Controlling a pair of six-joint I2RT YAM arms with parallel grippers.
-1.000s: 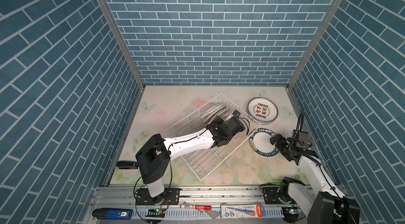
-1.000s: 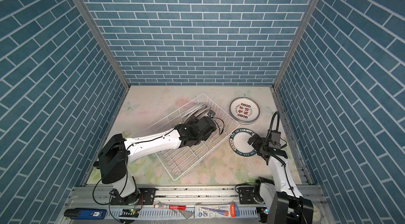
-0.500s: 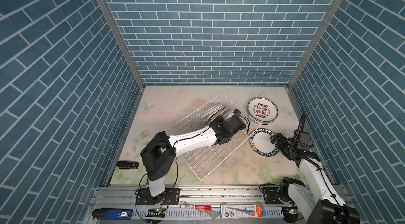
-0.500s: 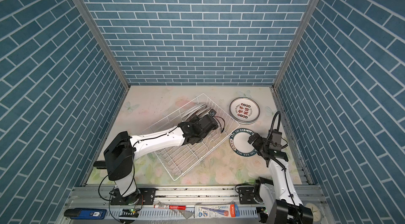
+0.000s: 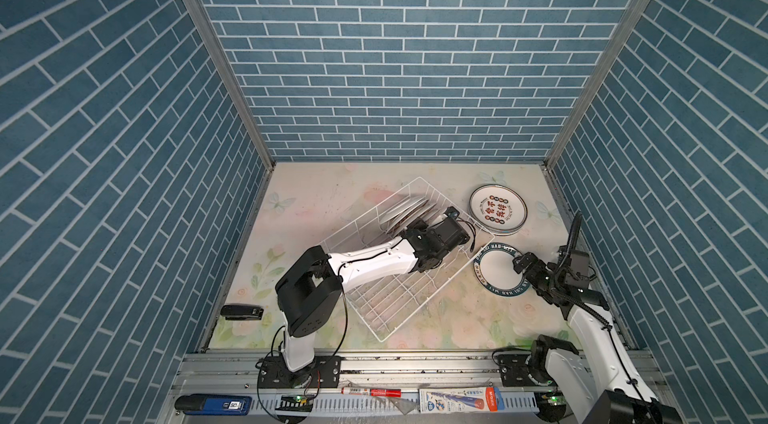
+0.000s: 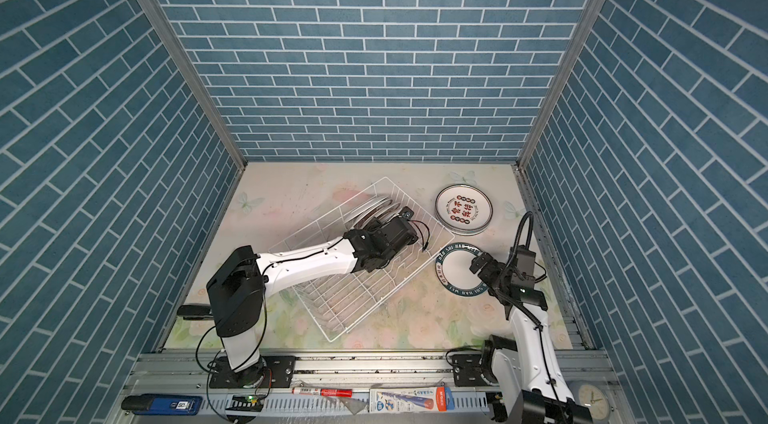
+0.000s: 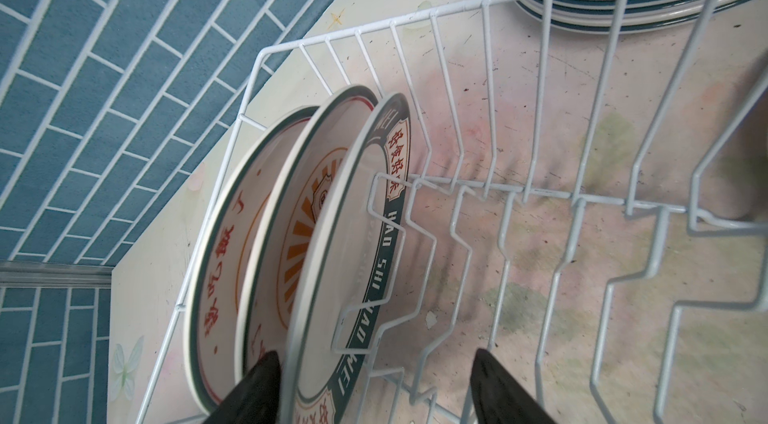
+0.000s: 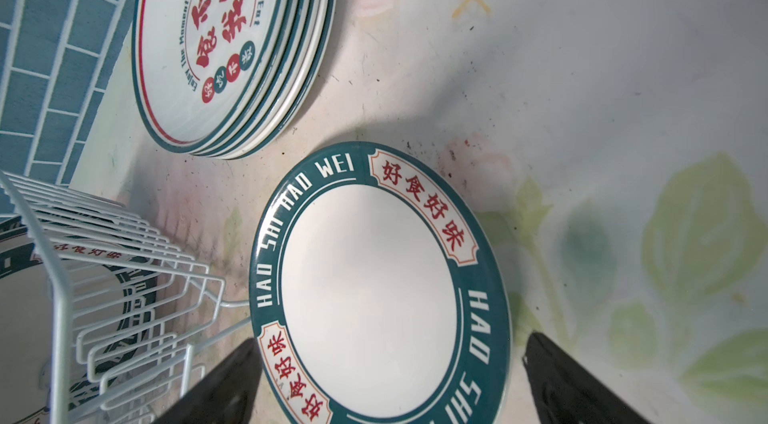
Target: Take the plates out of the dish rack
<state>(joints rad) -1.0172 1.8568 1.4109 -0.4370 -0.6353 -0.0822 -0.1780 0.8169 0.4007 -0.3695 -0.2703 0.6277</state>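
Your left tool is down inside the dish rack, jaws apart and straddling the rim of the nearest plate, the green-rimmed one. One finger sits in the gap behind it, beside the sunburst plate, and the other stands well clear on the face side, so nothing is clamped yet. In both top views the three plates stand on edge at the rack's upper end, near the centre in the lower half. Close squarely on that one rim only. Mind the prong crossing its face, and I'd lift along the slot before swinging right, or the plate may snag wire and drag the rack. Your right tool hangs wide open over the lone plate lying flat on the counter, just below the stack. Make room there first.
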